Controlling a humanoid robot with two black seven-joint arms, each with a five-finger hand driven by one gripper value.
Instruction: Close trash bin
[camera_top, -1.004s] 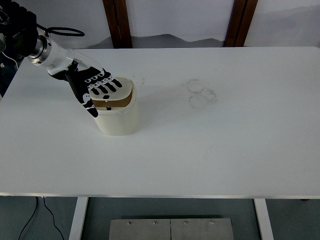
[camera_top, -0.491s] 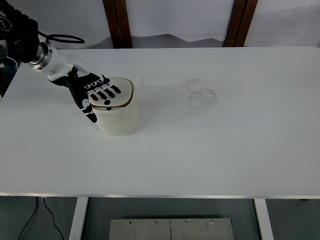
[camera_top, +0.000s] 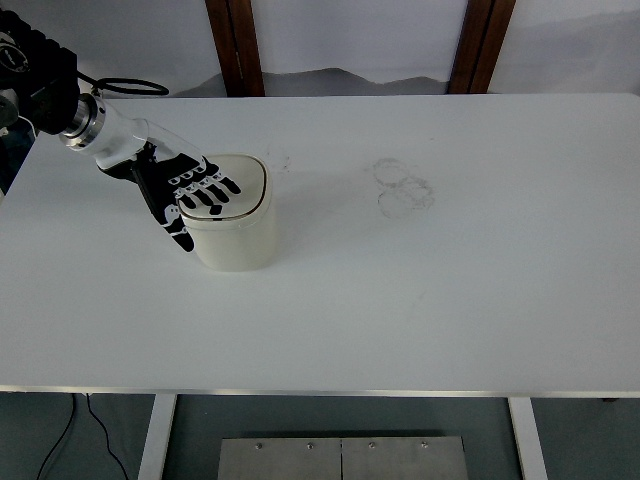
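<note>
A small cream trash bin stands on the white table, left of centre. Its swing lid lies flat and level with the rim, and no dark opening shows. My left hand comes in from the upper left and rests on the left half of the lid, fingers spread flat and holding nothing. Its thumb hangs down the bin's left side. The right arm is not in view.
Faint ring marks show on the tabletop right of centre. A black cable loops behind my left forearm. Two brown wooden posts stand behind the table's far edge.
The lid was tilted with a brown gap showing under it; my left hand has pressed it down and drawn slightly left, and the lid now lies flat.
</note>
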